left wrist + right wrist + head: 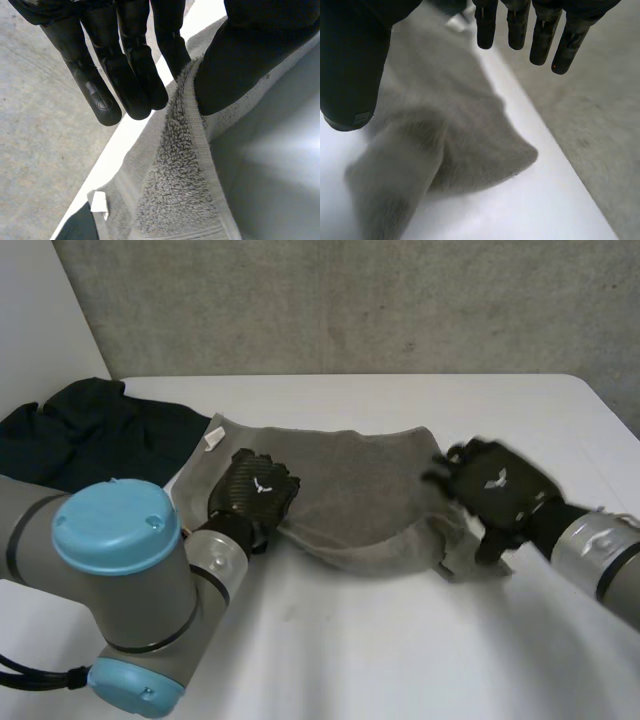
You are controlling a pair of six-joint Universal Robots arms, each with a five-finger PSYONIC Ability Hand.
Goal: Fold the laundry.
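Observation:
A grey towel (350, 490) lies crumpled across the middle of the white table (400, 640); a small white tag (213, 440) sticks out at its far left corner. My left hand (255, 490) is at the towel's left front edge. In the left wrist view the thick hem of the towel (185, 150) rises between the straight fingers (125, 75) and the thumb (235, 60), pinched there. My right hand (495, 485) hovers over the towel's right end. Its fingers (520, 25) are straight and spread from the thumb (350, 60), with the towel (460, 130) lying below them.
A dark garment (90, 430) is heaped at the back left of the table, just beyond the towel's tag. The table's far edge meets a grey wall (350, 300). Bare table spreads in front of the towel.

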